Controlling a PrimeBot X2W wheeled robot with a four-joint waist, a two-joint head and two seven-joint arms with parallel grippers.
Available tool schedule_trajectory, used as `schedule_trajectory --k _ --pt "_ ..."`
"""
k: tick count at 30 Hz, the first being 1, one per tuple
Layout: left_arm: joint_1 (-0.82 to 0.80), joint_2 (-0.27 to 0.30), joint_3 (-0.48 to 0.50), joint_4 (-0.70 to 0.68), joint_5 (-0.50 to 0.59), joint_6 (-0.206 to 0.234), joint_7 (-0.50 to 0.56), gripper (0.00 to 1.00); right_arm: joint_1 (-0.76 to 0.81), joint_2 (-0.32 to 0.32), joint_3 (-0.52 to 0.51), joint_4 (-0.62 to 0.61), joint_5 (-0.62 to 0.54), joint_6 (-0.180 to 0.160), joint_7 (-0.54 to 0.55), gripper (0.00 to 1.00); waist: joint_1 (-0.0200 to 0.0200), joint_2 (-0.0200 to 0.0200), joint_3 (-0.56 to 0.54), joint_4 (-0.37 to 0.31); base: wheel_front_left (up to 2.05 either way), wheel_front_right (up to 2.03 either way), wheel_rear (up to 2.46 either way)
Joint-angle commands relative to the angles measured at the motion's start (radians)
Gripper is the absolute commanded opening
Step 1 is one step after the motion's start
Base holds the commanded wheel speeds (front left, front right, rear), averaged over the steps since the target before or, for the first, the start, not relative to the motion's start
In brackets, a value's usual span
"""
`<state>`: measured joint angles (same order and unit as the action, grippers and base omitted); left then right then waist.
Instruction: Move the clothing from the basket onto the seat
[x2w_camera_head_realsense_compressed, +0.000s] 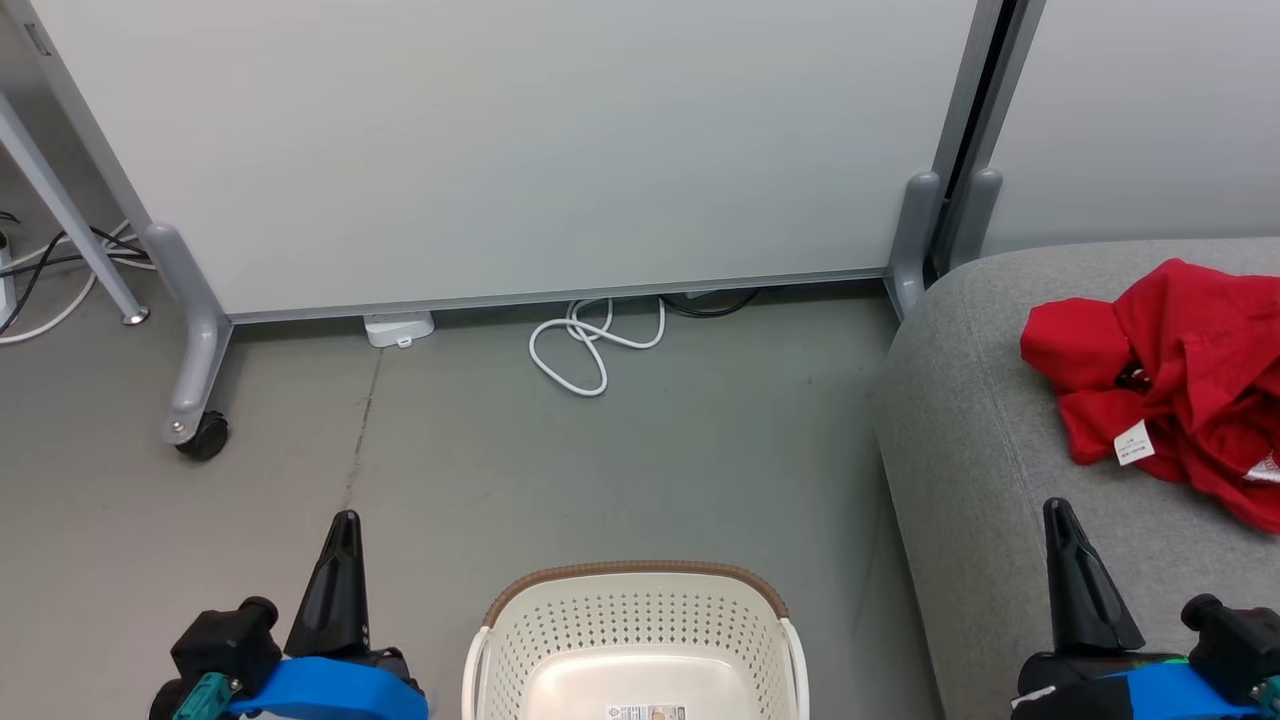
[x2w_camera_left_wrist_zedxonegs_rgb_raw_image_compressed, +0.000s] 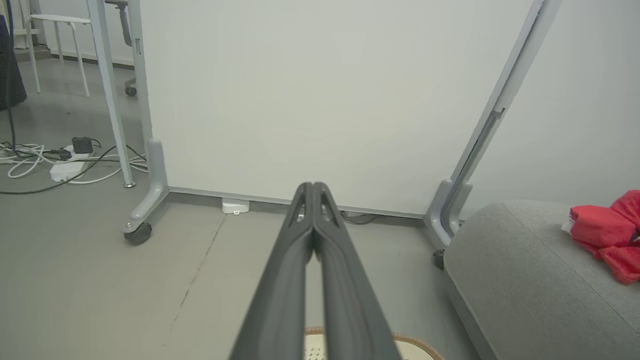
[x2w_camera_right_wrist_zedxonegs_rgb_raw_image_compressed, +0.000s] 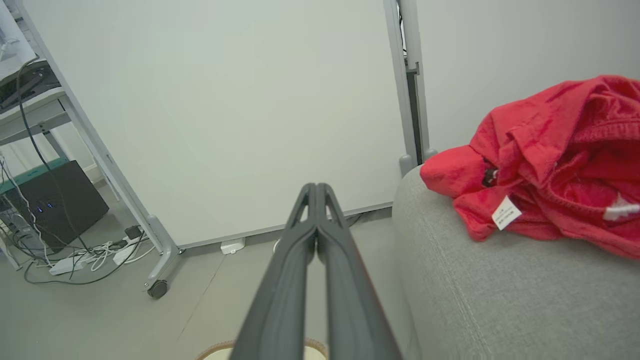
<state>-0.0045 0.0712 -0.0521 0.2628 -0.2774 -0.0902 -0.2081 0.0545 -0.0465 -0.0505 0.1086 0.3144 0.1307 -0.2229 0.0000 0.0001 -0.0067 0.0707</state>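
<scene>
The red clothing (x2w_camera_head_realsense_compressed: 1175, 375) lies crumpled on the light-grey seat (x2w_camera_head_realsense_compressed: 990, 470) at the right, a small white tag showing on it. It also shows as a red heap (x2w_camera_right_wrist_zedxonegs_rgb_raw_image_compressed: 555, 165) in the right wrist view and at the edge (x2w_camera_left_wrist_zedxonegs_rgb_raw_image_compressed: 607, 235) of the left wrist view. The cream basket (x2w_camera_head_realsense_compressed: 635, 645) with its brown rim stands on the floor at the bottom centre; its visible inside holds no garment. My left gripper (x2w_camera_head_realsense_compressed: 343, 520) is shut beside the basket's left. My right gripper (x2w_camera_head_realsense_compressed: 1056, 508) is shut over the seat's front part, apart from the clothing. Both hold nothing.
A wheeled white partition (x2w_camera_head_realsense_compressed: 500, 150) stands behind, with a caster (x2w_camera_head_realsense_compressed: 203, 436) at the left and a coiled white cable (x2w_camera_head_realsense_compressed: 590, 345) at its foot. Cables and a power strip (x2w_camera_left_wrist_zedxonegs_rgb_raw_image_compressed: 65, 167) lie at the far left. Bare grey floor (x2w_camera_head_realsense_compressed: 620, 470) lies between basket and partition.
</scene>
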Motion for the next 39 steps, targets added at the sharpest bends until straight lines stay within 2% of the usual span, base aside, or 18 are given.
schedule_trajectory --k 1,17,39 --pt "-0.032 0.002 0.008 -0.015 -0.038 -0.004 0.007 0.0 -0.024 -0.005 -0.004 -0.011 0.041 0.0 0.007 0.0 0.0 -0.0001 0.0 -0.001 0.0 0.0 0.0" --pt "-0.049 -0.003 0.042 -0.02 -0.335 -0.013 0.076 0.0 -0.058 -0.01 -0.013 0.022 0.333 0.0 0.078 0.0 0.0 -0.0001 0.001 -0.011 0.0 0.0 0.0" --pt "-0.07 -0.008 0.082 -0.021 -0.645 -0.023 0.153 0.0 -0.093 -0.012 -0.025 0.056 0.636 0.0 0.155 0.0 0.0 -0.0001 0.003 -0.024 0.0 0.0 0.0"
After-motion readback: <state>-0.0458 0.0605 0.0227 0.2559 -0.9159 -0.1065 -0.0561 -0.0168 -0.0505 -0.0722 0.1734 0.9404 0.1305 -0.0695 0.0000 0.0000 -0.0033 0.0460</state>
